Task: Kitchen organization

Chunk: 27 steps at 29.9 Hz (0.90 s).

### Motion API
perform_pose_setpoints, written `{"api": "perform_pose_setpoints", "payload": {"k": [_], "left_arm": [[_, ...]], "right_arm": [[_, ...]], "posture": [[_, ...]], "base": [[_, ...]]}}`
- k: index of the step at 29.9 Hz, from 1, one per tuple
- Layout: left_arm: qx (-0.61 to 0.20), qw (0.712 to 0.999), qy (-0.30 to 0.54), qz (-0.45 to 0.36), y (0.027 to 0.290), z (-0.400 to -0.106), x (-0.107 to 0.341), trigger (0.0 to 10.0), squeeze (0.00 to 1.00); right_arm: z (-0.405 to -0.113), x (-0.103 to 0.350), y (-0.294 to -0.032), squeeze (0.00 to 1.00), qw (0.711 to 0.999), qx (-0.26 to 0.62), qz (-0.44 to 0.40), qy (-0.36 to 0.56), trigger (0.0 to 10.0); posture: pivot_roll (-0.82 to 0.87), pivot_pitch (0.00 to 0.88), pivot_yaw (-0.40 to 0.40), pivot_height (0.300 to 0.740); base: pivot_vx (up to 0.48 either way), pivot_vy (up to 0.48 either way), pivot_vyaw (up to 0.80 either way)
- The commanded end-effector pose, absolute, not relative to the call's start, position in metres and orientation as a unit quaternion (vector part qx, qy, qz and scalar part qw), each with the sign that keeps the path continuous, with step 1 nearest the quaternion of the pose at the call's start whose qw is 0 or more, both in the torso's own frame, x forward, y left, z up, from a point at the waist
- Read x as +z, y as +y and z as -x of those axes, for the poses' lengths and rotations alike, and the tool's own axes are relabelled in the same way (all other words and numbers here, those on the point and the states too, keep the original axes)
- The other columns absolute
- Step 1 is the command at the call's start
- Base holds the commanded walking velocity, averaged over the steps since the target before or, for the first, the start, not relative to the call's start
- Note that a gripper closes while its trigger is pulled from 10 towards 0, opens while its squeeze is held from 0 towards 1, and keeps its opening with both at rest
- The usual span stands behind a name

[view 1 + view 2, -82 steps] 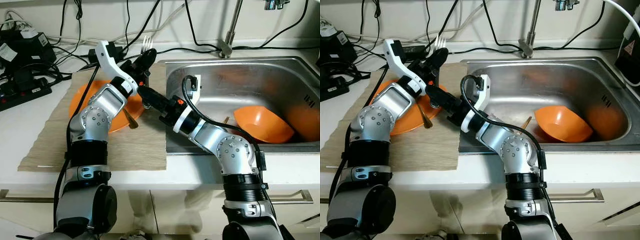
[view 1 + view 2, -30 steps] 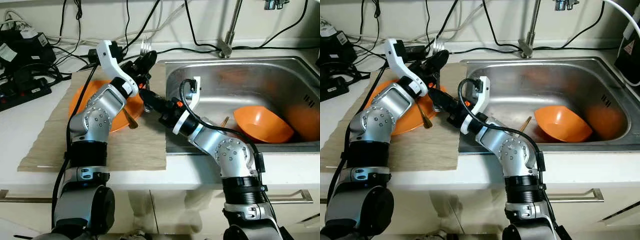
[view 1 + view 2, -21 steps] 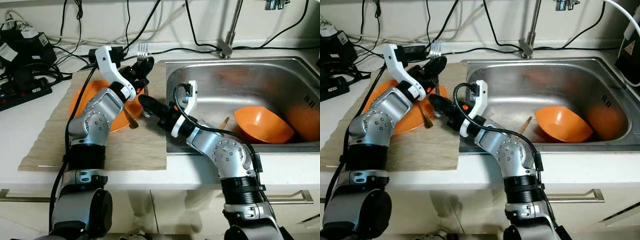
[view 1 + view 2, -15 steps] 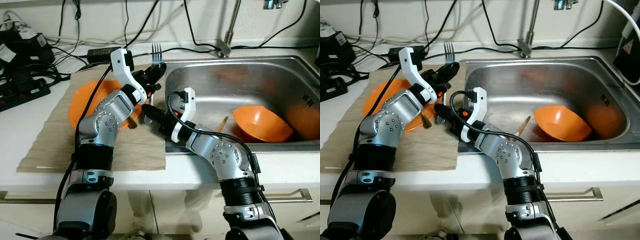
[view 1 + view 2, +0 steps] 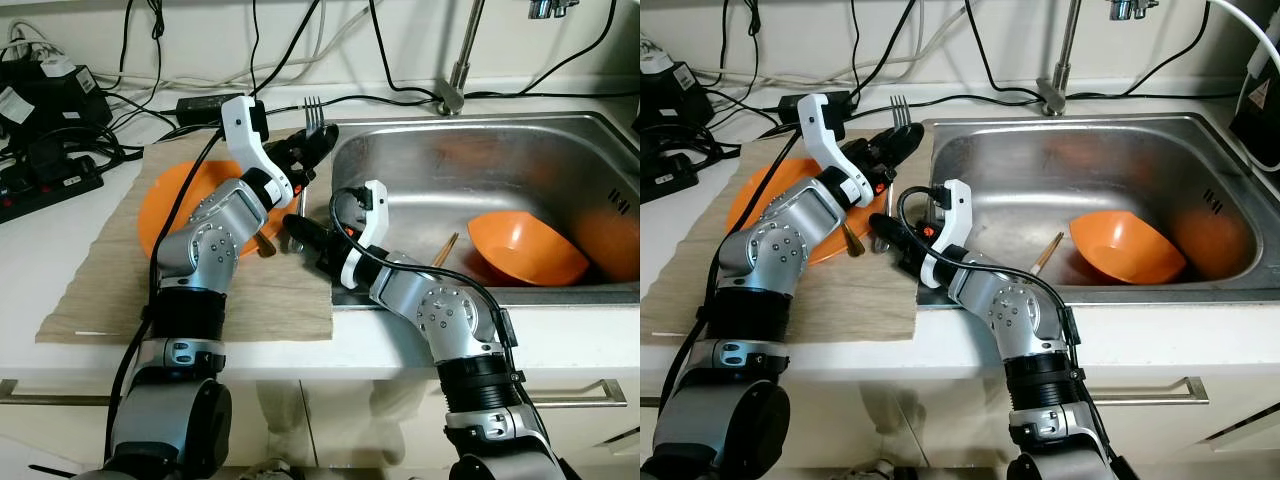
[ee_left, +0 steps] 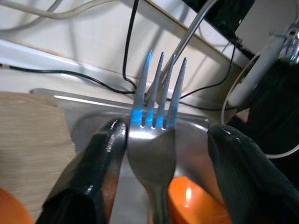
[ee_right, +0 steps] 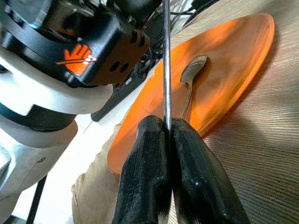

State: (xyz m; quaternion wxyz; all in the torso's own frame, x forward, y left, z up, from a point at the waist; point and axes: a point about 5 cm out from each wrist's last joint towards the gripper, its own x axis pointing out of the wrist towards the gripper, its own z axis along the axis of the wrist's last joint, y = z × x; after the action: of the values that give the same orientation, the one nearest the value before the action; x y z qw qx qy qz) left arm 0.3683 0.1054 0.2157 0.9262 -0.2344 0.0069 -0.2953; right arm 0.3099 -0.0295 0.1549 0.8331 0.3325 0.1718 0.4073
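Observation:
A silver fork [image 5: 312, 110] stands almost upright over the edge of the woven mat [image 5: 200, 290], tines up, beside the sink's left rim. My right gripper [image 5: 297, 228] is shut on the lower end of its handle [image 7: 166, 70]. My left gripper [image 5: 312, 148] sits around the fork's neck, open, its fingers [image 6: 100, 158] apart from the fork [image 6: 156, 140] on both sides. An orange plate [image 5: 160, 200] lies on the mat behind the arms, with a spoon [image 7: 189, 77] on it.
The steel sink [image 5: 420, 170] holds an orange bowl [image 5: 520, 245] and a wooden stick [image 5: 445, 248]. The faucet [image 5: 455, 80] rises behind it. A power strip [image 5: 45, 180] and cables crowd the counter's back left.
The fork and both grippers have shifted right, toward the sink's rim. The right gripper has moved down. The left gripper's fingers now stand apart from the fork.

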Motion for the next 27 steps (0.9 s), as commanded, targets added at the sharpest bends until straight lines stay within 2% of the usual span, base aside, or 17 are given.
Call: {"api": "perform_pose_setpoints", "payload": {"k": [1, 12, 27], "left_arm": [[-0.297, 0.929, 0.000, 0.218, 0.107, -0.371, 0.220, 10.0, 1.00], [-0.285, 0.939, 0.016, 0.193, 0.117, -0.373, 0.207, 10.0, 1.00], [-0.275, 0.944, -0.002, 0.183, 0.129, -0.376, 0.215, 10.0, 1.00]], "right_arm": [[-0.310, 0.153, -0.029, 0.00, 0.836, 0.401, -0.331, 0.176, 0.0], [-0.311, 0.151, -0.031, 0.00, 0.840, 0.394, -0.330, 0.176, 0.0], [-0.312, 0.151, -0.034, 0.00, 0.845, 0.388, -0.324, 0.173, 0.0]], "posture": [[-0.05, 0.000, 0.100, 0.740], [-0.05, 0.000, 0.102, 0.740], [-0.05, 0.000, 0.100, 0.740]], "base": [[0.000, 0.000, 0.00], [0.000, 0.000, 0.00], [0.000, 0.000, 0.00]]}}
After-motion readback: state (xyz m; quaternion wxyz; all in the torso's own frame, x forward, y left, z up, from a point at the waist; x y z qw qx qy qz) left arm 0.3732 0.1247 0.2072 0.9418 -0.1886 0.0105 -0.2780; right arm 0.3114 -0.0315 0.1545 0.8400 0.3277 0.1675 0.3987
